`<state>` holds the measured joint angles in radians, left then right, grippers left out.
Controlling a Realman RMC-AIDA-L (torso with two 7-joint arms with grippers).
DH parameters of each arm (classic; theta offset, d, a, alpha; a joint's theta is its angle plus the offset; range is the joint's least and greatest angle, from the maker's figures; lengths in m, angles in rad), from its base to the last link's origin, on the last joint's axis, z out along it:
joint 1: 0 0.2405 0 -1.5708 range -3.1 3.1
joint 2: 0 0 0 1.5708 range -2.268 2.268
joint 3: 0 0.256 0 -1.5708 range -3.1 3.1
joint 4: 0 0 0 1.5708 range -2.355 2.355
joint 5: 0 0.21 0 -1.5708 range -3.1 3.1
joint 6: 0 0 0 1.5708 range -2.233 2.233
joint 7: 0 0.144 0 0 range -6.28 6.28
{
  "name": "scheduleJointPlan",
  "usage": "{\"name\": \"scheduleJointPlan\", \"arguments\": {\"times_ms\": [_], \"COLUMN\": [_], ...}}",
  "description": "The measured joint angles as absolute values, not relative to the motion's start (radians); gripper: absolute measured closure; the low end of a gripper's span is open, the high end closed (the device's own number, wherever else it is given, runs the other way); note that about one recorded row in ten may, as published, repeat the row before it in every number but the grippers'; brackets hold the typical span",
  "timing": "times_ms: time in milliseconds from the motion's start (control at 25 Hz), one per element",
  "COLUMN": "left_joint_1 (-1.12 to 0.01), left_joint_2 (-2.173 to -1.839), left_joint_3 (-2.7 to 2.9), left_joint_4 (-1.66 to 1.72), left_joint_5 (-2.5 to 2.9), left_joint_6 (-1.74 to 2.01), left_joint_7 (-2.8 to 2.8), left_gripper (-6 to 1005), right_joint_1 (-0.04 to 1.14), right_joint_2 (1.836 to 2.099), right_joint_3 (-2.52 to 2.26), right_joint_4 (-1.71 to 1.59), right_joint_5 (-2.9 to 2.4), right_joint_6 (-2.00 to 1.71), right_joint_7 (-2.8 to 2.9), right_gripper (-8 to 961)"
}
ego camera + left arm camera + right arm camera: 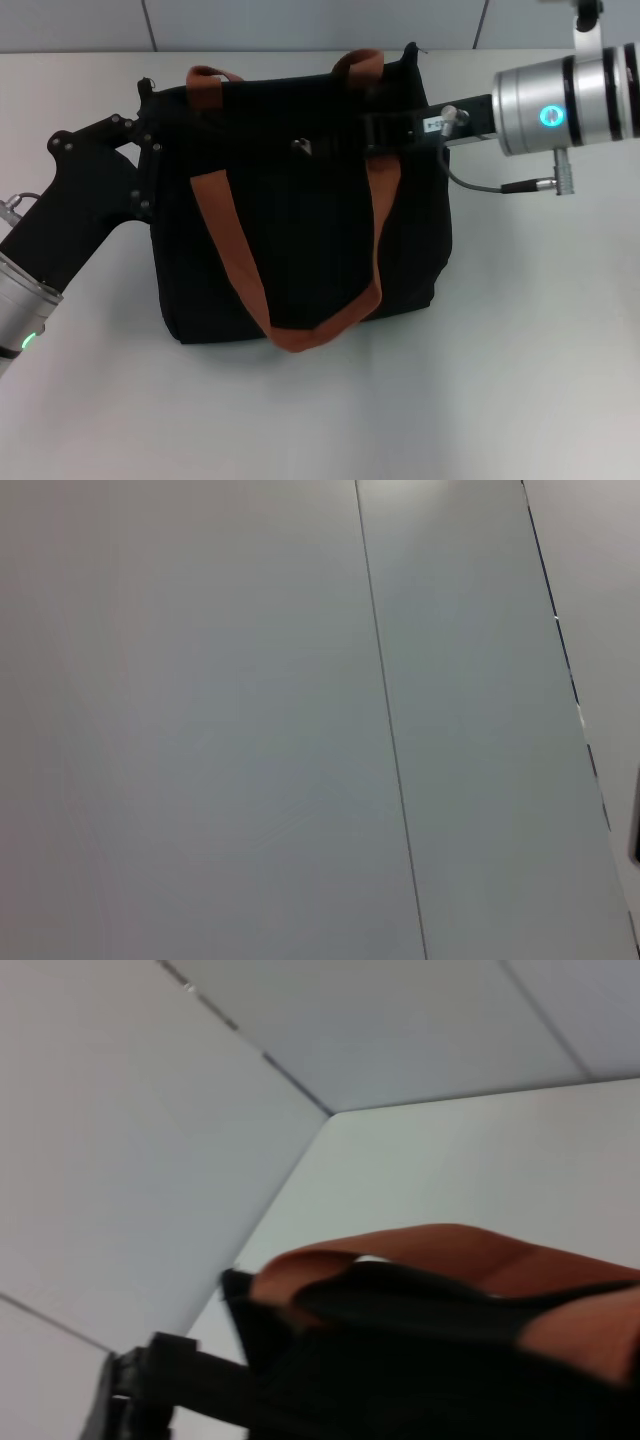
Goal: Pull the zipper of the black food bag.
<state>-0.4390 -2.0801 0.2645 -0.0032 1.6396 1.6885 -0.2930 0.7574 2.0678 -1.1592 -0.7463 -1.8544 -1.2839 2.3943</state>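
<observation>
Silver cylindrical wrists w/ green status lights, black claw housings w/ screws, grey cable.

Plain white flat tabletop (520, 380); behind its far edge, pale grey wall panels (320, 22) with thin dark seams.

black food bag (300, 220) stands mid-table (520, 380), near the far edge, wall panels (300, 22) behind it. front strap handle (290, 300) hangs down the near face; rear handle (215, 75) sits at the far top edge. zipper (301, 146) on the bag's top, roughly midway between the arms. left gripper (148, 170) at the bag's left upper side, touching or just beside it. right gripper (385, 130) over the bag's top right, near the right strap. right wrist view: bag (420, 1360) below, left arm (150, 1385) beyond it.
</observation>
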Motion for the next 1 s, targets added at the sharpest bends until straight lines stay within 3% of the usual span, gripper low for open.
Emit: {"name": "scheduleJointPlan", "arguments": {"times_ms": [400,1000], "left_joint_1": [-0.442,-0.448], "left_joint_2": [-2.08,-2.08], "left_joint_3": [0.255,0.254], "left_joint_4": [-0.003,-0.002], "left_joint_5": [1.641,1.639], "left_joint_6": [1.689,1.689], "left_joint_7": [-0.298,-0.301], "left_gripper": [979,979], "right_joint_1": [0.663,0.554], "right_joint_2": [2.055,2.063], "right_joint_3": [-1.08,-0.874], "right_joint_4": [-0.763,-0.823], "right_joint_5": [-1.883,-1.782], "right_joint_6": [-1.293,-1.51], "right_joint_7": [2.397,2.223], "right_gripper": [954,953]}}
